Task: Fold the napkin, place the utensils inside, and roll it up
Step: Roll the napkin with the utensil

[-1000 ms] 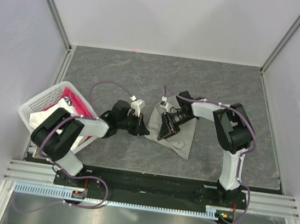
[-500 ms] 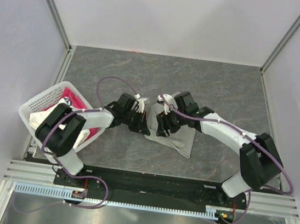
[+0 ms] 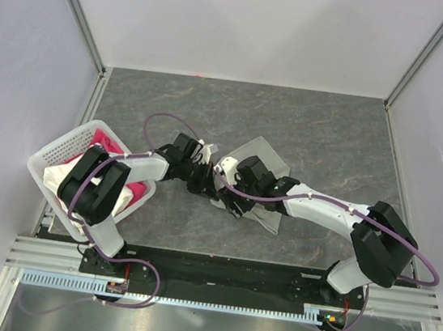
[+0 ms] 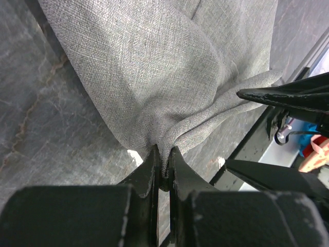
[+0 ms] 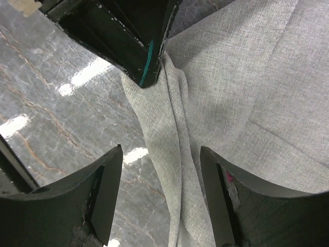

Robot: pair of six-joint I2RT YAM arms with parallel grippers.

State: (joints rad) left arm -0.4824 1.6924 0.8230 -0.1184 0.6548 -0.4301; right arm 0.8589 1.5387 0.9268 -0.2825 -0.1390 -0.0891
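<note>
The left end effector (image 4: pixel 163 154) is clamped on a gathered edge of the thin grey-green cloth napkin (image 4: pixel 154 67), which lies bunched on the grey marbled worktop (image 3: pixel 332 131). The right end effector (image 5: pixel 160 152) gapes open above it. Draw the edge taut and low for a flat fold.

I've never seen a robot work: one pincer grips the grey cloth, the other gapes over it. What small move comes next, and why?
Probably the right pincer should close on the napkin ridge lying between its open jaws: the left pincer pinches the bunched cloth, so both could then pull it flat.
</note>
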